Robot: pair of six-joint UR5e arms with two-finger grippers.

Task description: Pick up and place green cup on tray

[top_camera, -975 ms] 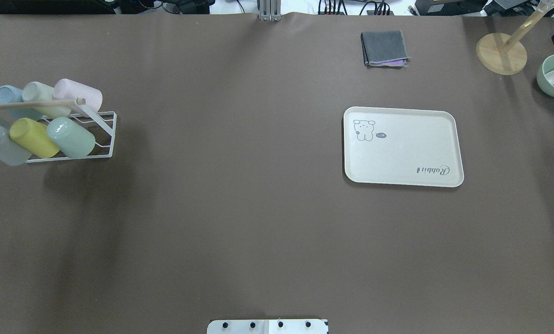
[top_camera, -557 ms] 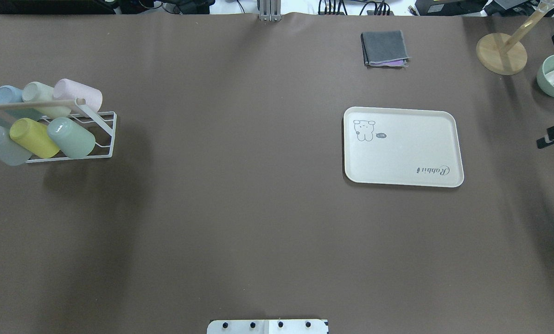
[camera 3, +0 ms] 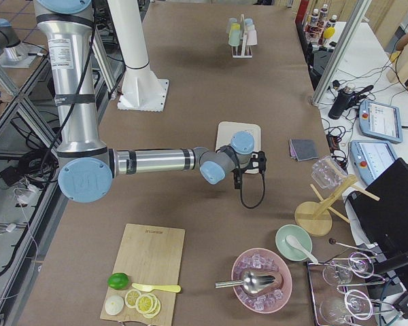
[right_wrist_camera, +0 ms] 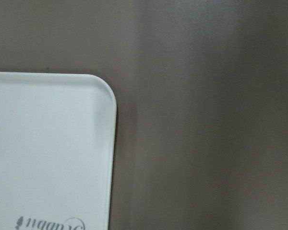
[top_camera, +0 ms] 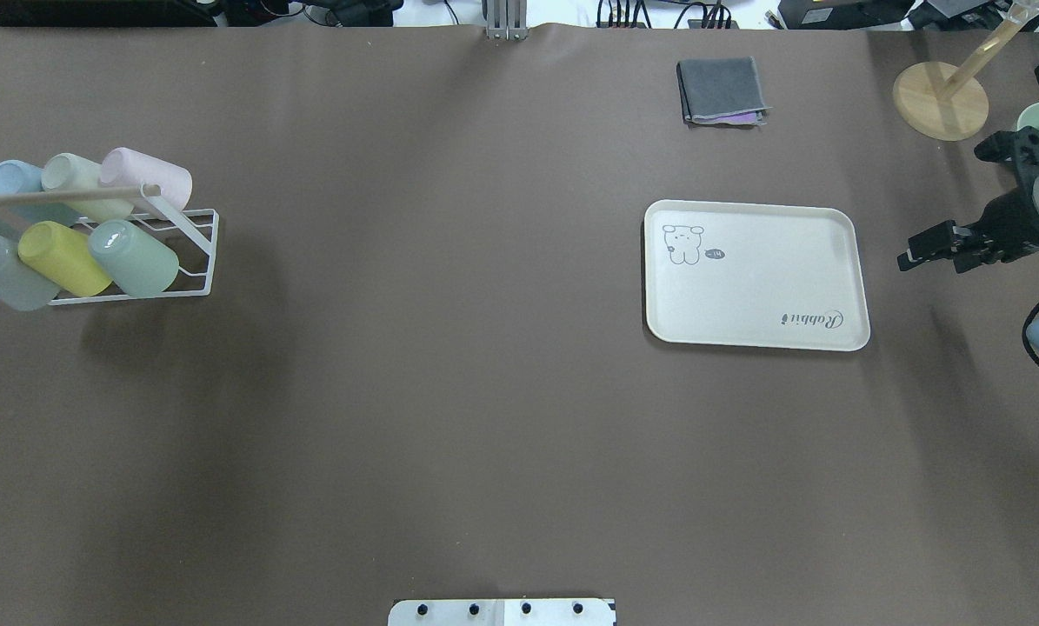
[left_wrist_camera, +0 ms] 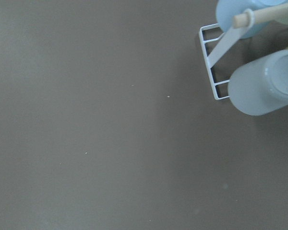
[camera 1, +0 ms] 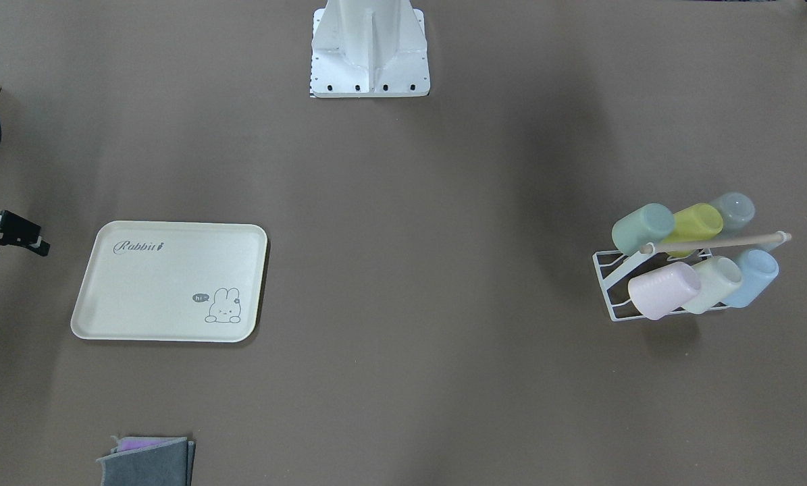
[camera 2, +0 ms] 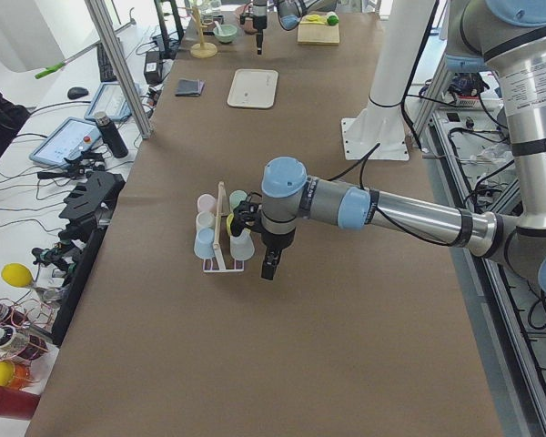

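**Mia:** What is way over on the left?

**Ben:** The left gripper (camera 2: 269, 268). It hangs near the white rack (top_camera: 199, 261), on the robot's side of it. I can't tell if its jaws are open or closed.

**Mia:** Where is the green cup (top_camera: 133, 257)?

**Ben:** On that rack, tipped over, in the row nearer the robot. It is the one on the right end, next to the yellow cup (top_camera: 63, 257).

**Mia:** What comes after that?

**Ben:** A lot of brown table (top_camera: 449, 348). Then the tray (top_camera: 762, 278) lies flat on the right side, well apart from the rack.

**Mia:** And past the tray?

**Ben:** The right gripper (top_camera: 917, 252), near the tray's right edge. It has no cup in it. Its jaws are wide open.
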